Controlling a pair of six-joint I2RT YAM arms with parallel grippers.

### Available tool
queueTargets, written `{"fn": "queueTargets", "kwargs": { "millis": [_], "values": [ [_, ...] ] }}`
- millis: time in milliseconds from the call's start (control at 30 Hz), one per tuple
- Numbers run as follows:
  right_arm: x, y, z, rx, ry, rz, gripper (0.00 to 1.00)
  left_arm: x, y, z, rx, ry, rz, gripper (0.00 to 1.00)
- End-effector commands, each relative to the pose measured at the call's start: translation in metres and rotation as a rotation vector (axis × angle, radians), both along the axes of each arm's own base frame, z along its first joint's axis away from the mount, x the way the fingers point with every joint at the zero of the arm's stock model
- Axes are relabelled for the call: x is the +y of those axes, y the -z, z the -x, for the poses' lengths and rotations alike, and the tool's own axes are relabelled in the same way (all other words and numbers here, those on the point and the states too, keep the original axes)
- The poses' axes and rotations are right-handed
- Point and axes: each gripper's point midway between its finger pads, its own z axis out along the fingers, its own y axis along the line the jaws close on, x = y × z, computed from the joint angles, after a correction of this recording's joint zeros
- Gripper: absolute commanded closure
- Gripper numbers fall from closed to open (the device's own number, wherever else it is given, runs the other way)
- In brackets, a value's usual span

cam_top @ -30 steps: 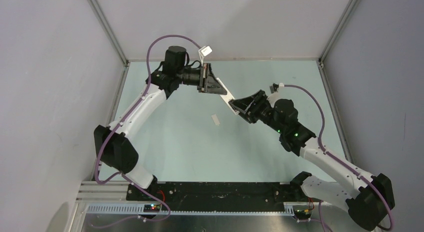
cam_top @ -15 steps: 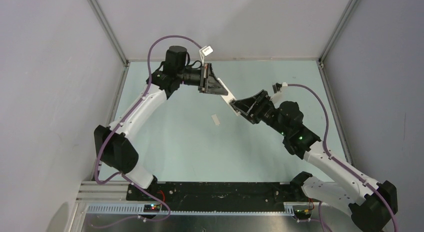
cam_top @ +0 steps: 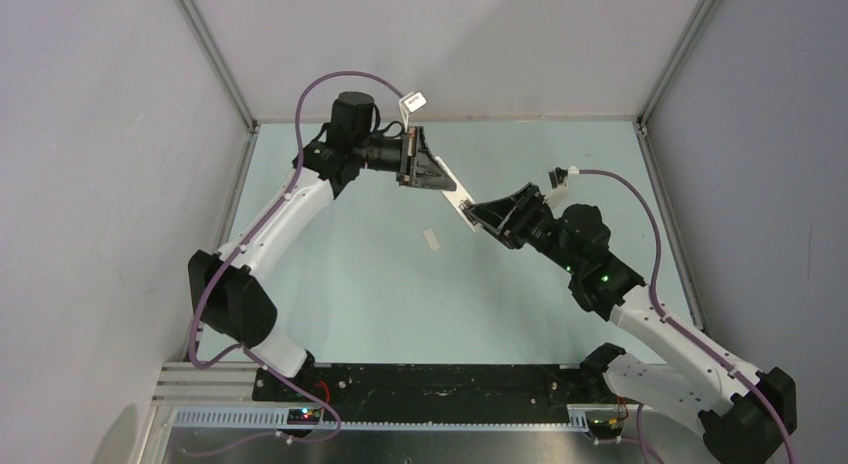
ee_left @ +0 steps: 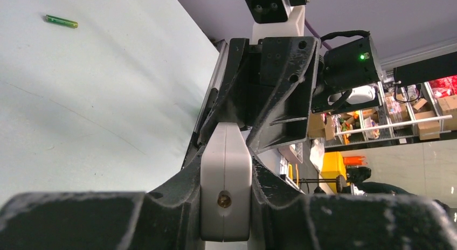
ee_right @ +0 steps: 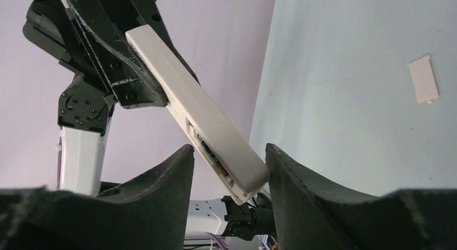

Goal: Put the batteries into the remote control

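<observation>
Holds remote control (ee_right: pixel 199 107) aloft between the arms, clamped at one end by left gripper (ee_left: pixel 226 158). Brackets its free end with right gripper (ee_right: pixel 229 153) — jaws apart, not clenched, one finger about touching. Shows recess (ee_right: pixel 213 155) uncovered, one dark cell seemingly seated. Notes one battery (ee_left: pixel 61 21) lying on table (ee_left: pixel 108 99), well apart. Judged light, rigid, smooth plastic, apt to pivot — best taken across the narrow sides. Battery judged tiny, prone to rolling; best pinched mid-length.

White-shelled left arm (cam_top: pixel 288 212) and right arm (cam_top: pixel 670 334), black joints — lilac cables (cam_top: pixel 350 73) alongside; rough matte-black fingers (ee_right: pixel 156 207) on the right gripper (ee_right: pixel 227 152).
</observation>
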Motion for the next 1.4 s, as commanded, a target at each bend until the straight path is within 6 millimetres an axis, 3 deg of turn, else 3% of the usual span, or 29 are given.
{"fn": "queueTargets", "kwargs": {
  "millis": [0,167,333,400,500,667,1067,1367],
  "values": [
    [-0.003,-0.024,0.004,-0.074,-0.008,-0.046,0.51,0.001,-0.011,-0.002,-0.04,-0.013,0.007,1.0],
    [-0.002,-0.022,0.003,-0.06,-0.023,-0.05,0.67,0.001,-0.013,-0.002,-0.042,-0.012,0.011,1.0],
    [-0.002,-0.019,0.001,-0.05,-0.022,-0.046,0.71,0.001,-0.012,-0.003,-0.041,-0.013,0.009,1.0],
    [-0.003,-0.02,0.001,-0.049,-0.02,-0.048,0.66,0.0,-0.011,-0.003,-0.038,-0.014,0.006,1.0],
    [-0.006,-0.021,0.002,-0.046,-0.009,-0.054,0.39,0.0,-0.012,-0.005,-0.043,-0.021,0.005,1.0],
    [-0.015,-0.028,0.003,-0.068,0.013,-0.057,0.14,0.0,-0.014,-0.007,-0.046,-0.027,0.008,1.0],
    [-0.039,-0.011,0.008,-0.198,0.012,0.152,0.12,0.009,-0.007,-0.003,-0.032,-0.047,-0.003,1.0],
    [-0.051,-0.007,0.013,-0.279,-0.04,0.294,0.14,0.019,0.006,0.015,-0.037,-0.05,-0.02,1.0]
  ]
}}
